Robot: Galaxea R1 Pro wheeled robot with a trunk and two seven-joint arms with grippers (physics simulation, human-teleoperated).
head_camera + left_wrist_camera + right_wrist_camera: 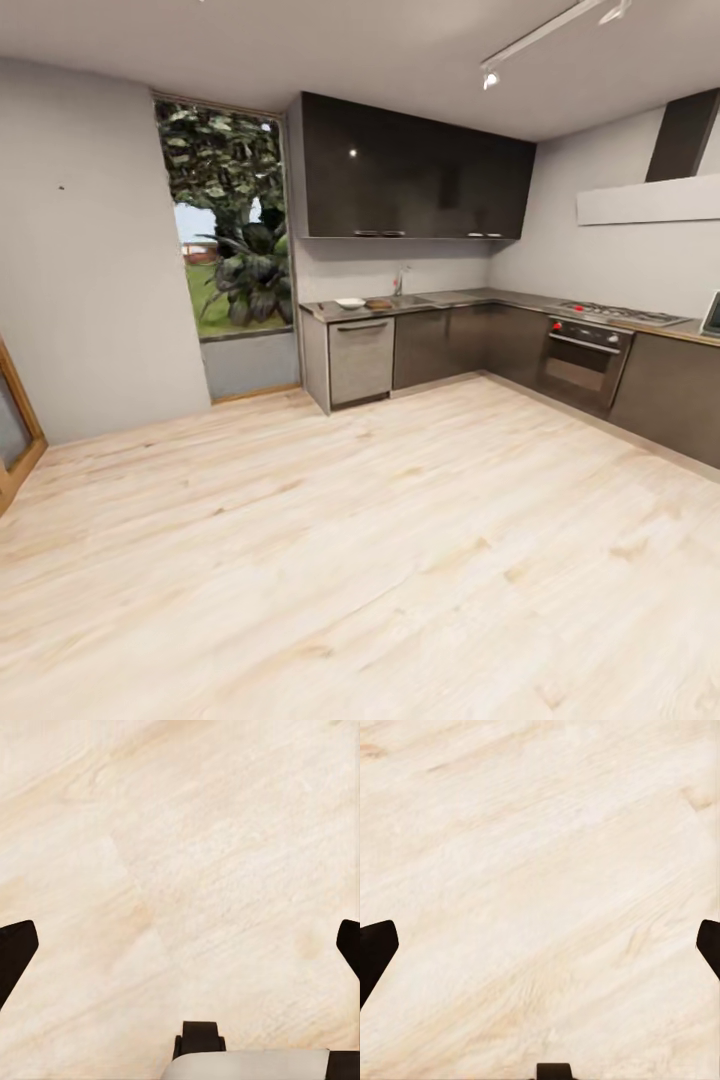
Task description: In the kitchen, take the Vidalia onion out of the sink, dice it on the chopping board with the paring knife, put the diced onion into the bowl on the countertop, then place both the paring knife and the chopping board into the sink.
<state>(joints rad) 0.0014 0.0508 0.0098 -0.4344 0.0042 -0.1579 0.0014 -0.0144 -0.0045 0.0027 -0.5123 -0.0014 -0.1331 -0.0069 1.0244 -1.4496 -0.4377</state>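
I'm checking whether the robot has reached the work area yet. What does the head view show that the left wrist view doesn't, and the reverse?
Head view: across the room, the countertop with the bowl, the chopping board beside it and the sink, plus the oven and window. Left wrist view: the left end effector, fingers spread wide and holding nothing. Both: the pale wood floor.
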